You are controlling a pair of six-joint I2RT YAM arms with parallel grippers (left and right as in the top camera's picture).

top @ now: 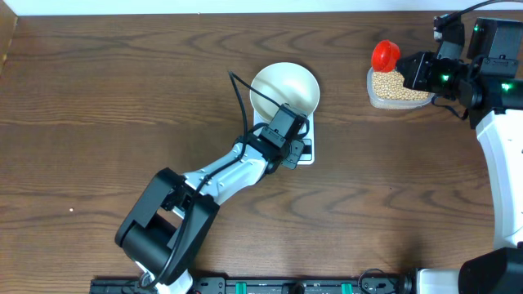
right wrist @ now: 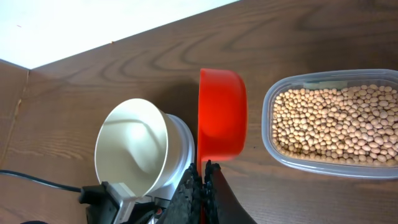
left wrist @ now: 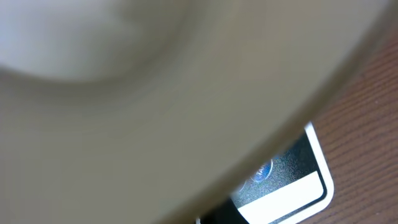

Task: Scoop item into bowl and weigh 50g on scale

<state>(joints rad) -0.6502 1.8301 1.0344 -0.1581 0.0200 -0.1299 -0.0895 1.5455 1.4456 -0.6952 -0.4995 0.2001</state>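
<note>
Smooth round white bowl (left wrist: pixel 124 112), slippery: my left end effector (top: pixel 290 124) seems shut beside it, at the scale's buttons. My right end effector (right wrist: pixel 202 183) pinches the red plastic scoop (right wrist: pixel 222 112); small tan beans (right wrist: pixel 329 124) sit in a clear tub.

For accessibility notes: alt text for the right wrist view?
The shut right gripper holds a red scoop that looks empty, between an empty white bowl at image left and a clear container of beans at image right.
</note>
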